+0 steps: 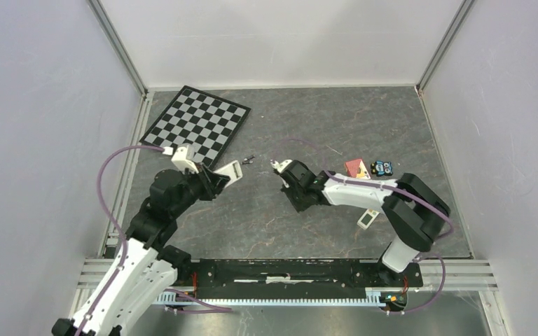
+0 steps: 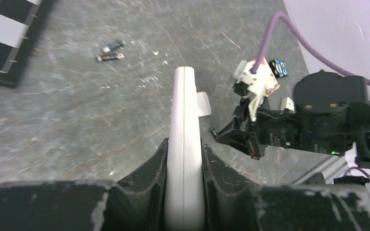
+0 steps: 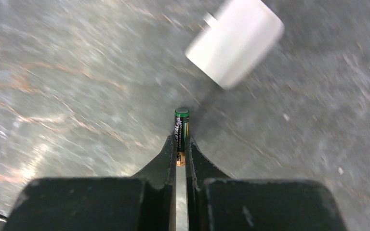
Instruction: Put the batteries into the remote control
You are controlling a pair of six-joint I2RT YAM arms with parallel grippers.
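Grey table [image 1: 287, 224]: chessboard [image 1: 196, 126], two batteries [image 1: 248, 159]

Chessboard [image 1: 196, 124] lies far left on table [image 1: 273, 224]. Two loose batteries [image 1: 247, 159] lie just off its near right corner. Remote control [image 1: 230, 172] is on edge in left gripper [image 1: 218, 179], just before those batteries. Right gripper [image 1: 277, 166] is opposite, apart, pinching one battery [image 3: 181, 126]. Toy block [image 1: 354, 168] and blue owl-shaped item are side by side farther right, with small gadget [image 1: 367, 219] nearer, beside right arm
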